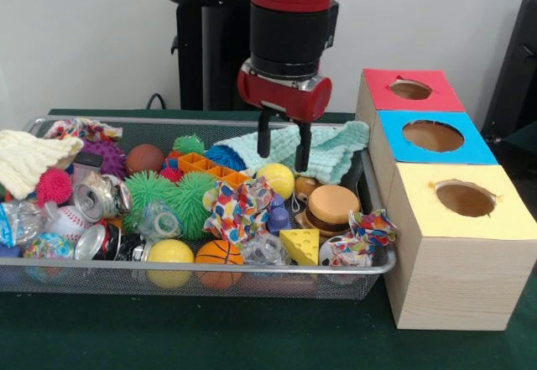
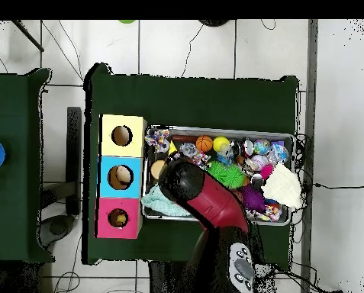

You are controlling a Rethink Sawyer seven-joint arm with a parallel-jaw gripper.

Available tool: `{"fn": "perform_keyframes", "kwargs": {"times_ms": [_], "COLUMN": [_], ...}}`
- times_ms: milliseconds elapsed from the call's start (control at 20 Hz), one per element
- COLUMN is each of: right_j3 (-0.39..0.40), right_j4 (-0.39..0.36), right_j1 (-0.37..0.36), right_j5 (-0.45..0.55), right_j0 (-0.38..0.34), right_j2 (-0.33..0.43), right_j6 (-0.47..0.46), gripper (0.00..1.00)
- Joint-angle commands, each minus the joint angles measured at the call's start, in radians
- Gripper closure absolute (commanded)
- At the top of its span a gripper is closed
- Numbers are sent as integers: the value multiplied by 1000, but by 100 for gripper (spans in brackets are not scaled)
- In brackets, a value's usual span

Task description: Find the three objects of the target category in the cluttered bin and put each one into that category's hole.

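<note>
- Gripper: your two black fingers hang straight down, parted, with nothing between them. They are poised above the far right part of the wire mesh bin, in front of the mint-green knitted cloth draped over the bin's back rim.
- Target category: the task does not name it, so you cannot tell from this moment which three objects are wanted.
- Nearest candidates, judged by position only: the plain yellow ball sits directly below the fingertips and slightly toward the camera; the toy hamburger with tan bun lies below and to the box side; the yellow plastic cheese wedge lies further toward the camera, near the front rim.
- Decisive relation: a short vertical drop meets the yellow ball; anything else requires a lateral shift first.
- Destination: the pale wooden box with red, blue and yellow tops stands just beside the bin. Its blue hole is level with the gripper, red hole behind, yellow hole in front.
- Risk, as a judgement: the ball is round and crowded by the patterned fabric bow; expect it to roll.
</note>
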Motion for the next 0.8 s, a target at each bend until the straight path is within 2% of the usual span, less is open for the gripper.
{"fn": "perform_keyframes", "kwargs": {"times_ms": [50,350,600,800], "right_j3": [-59,-48,-21,-46], "right_j4": [92,105,89,71], "right_j1": [41,53,70,113], "right_j5": [12,-14,-90,-121], "right_j0": [45,74,38,16], "right_j2": [61,58,91,93], "right_j6": [342,366,350,332], "gripper": [0,0,0,0]}}
